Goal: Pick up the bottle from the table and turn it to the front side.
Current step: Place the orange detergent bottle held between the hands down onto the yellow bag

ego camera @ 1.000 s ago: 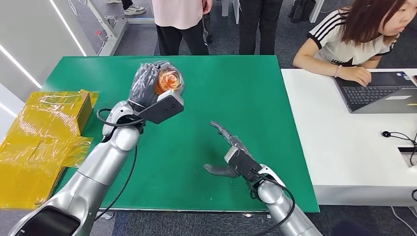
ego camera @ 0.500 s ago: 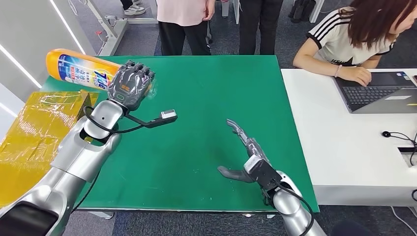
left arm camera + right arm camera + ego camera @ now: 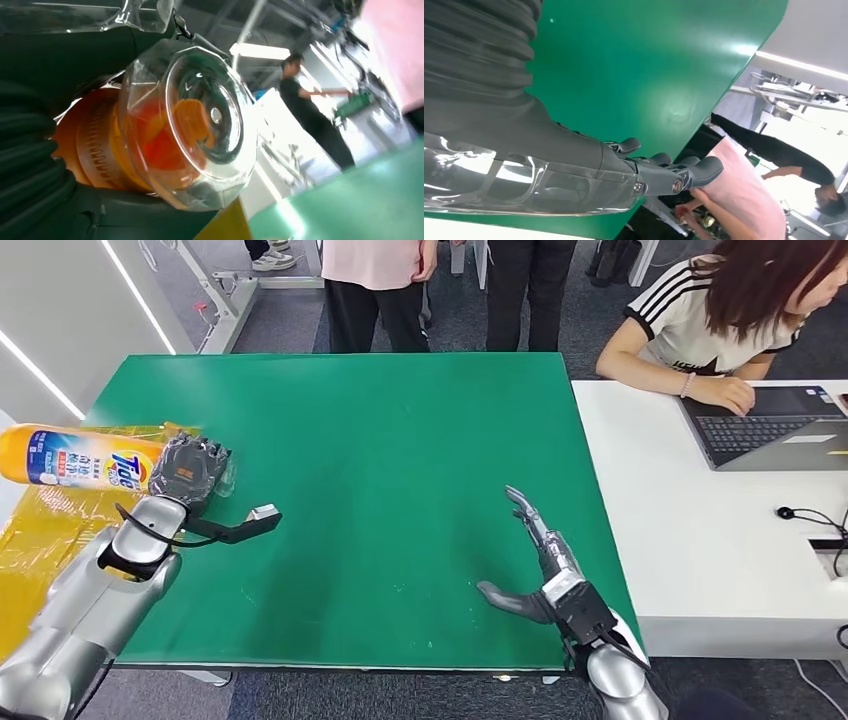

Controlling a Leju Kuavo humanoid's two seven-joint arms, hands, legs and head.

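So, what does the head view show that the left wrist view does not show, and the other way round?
Head view alone: the bottle's orange body and its blue label, lying level in the left hand over the table's left edge, the right hand open above the table, and a laptop. Left wrist view alone: the bottle's clear cap end-on, with the orange nozzle inside. Both show the bottle held by the left hand and the green table.

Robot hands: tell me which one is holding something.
The left hand, at the table's left edge, grips the orange bottle. The right hand hovers open over the green surface, holding nothing.
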